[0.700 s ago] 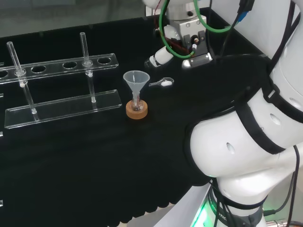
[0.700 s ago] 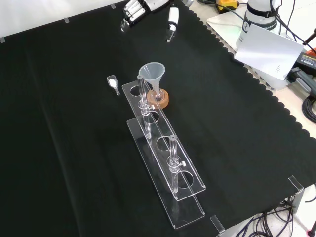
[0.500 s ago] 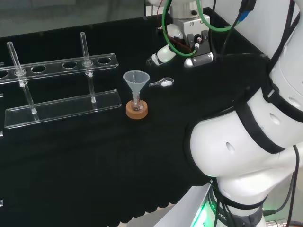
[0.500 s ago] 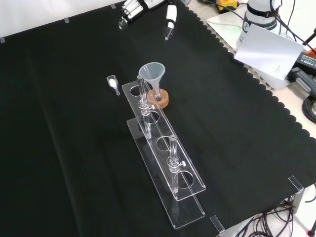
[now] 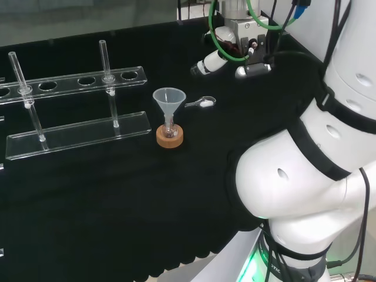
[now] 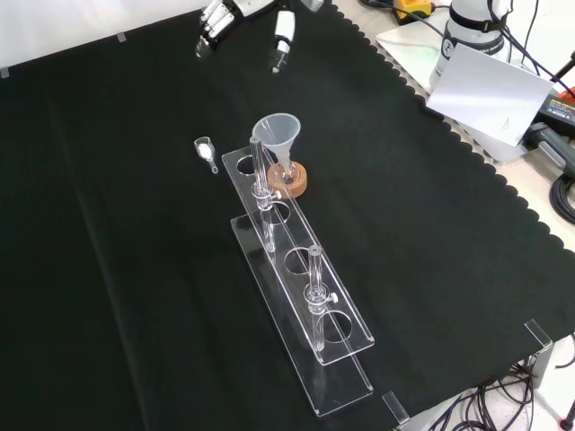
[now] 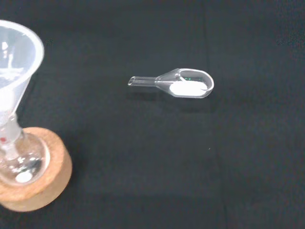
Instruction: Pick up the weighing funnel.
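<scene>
Weighing funnel (image 7: pixel 183 85), small clear scoop with a short stem, lying on black cloth (image 6: pixel 135 296) near the big clear cone-shaped funnel (image 6: pixel 277 133), black and white hand (image 6: pixel 216 16) hovering well apart, fingers relaxed, empty.

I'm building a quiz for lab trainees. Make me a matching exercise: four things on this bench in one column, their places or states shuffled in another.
1 weighing funnel
2 funnel
3 cork ring
4 robot hand

A open, above the cloth
B lies on the cloth, white powder inside
C stands mouth up, stem in small flask
D under the small flask

Pairs: 1-B, 2-C, 3-D, 4-A
</scene>
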Action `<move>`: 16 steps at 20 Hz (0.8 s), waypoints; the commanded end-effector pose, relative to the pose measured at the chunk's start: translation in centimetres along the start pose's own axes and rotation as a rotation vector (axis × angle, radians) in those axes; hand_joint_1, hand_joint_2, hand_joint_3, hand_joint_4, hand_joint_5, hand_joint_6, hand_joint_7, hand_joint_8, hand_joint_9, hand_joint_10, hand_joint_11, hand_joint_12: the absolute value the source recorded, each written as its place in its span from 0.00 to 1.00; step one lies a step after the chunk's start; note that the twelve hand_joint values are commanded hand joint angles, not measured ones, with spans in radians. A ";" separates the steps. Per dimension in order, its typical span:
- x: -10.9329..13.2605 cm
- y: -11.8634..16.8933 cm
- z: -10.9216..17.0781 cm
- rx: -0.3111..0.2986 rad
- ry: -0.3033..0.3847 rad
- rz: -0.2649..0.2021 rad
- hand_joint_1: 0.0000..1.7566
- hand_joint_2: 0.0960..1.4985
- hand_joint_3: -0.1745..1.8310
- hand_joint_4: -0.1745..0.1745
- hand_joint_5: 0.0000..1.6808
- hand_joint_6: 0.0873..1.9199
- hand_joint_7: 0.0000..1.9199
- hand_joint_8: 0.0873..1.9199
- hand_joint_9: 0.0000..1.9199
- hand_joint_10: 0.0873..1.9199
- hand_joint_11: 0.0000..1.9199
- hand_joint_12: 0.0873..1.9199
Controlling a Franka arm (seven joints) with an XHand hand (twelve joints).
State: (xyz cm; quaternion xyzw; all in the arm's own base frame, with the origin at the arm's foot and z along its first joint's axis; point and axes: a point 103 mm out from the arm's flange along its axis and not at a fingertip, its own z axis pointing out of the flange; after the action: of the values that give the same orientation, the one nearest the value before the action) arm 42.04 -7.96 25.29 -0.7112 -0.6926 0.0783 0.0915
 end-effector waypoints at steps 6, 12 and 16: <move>-5.3 6.5 1.7 0.038 0.007 0.014 0.42 0.46 0.22 0.36 0.23 0.00 0.21 0.33 0.32 0.28 0.20 0.71; -6.2 9.6 4.3 0.079 -0.002 0.005 0.45 0.44 0.26 0.37 0.26 0.00 0.22 0.33 0.33 0.26 0.22 0.69; -6.3 10.6 5.8 0.094 0.000 -0.011 0.45 0.43 0.27 0.37 0.28 0.00 0.23 0.33 0.34 0.25 0.23 0.69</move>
State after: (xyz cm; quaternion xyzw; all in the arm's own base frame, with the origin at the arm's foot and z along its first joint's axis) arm 49.71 -13.46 19.72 -0.7105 -0.6872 0.1006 0.1134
